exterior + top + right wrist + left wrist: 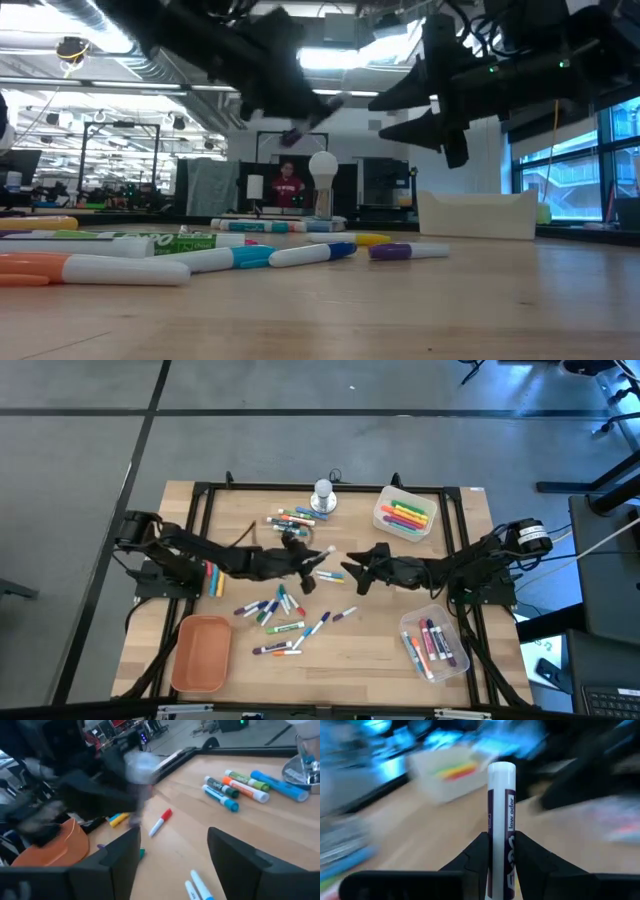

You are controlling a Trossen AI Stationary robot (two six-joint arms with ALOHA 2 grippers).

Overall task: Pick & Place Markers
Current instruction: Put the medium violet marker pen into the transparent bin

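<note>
A: Where is the left gripper (318, 560)?

B: Raised above the table (360, 650), just on the near side of the knob (323, 496). Its fingers (475, 857) are clamped on a white marker (501, 820) with a purple label. The barrel stands out past the fingertips.

A: And the right gripper (352, 572)?

B: Just beside the left one, tip to tip with it, also off the table. In its wrist view the jaws stand apart with nothing between them. The low view shows both arms hanging above the wood.

A: Where are the rest of the markers?

B: A row of markers (291, 518) lies just left of the knob, with blue, orange and green caps. A loose scatter (285, 618) lies on the wood well in front of the knob, below the two grippers. One red-capped pen (160, 822) shows in the right wrist view, alone on the wood.

A: Any in containers?

B: Yes. A white bin (405, 512) right of the knob holds bright green, yellow, orange and pink ones. A clear bin (434, 644) far from the knob at the near right corner holds several more, pink and white among them. A few yellow and red ones (213, 580) lie near the left arm's base.

A: Anything else on the table?

B: An orange tray (201, 652) at the near left corner, well apart from the knob. I see nothing in it from above.

A: And beyond the table?

B: In the low view a person (288, 186) in red shows far back in the room, behind the knob.
</note>
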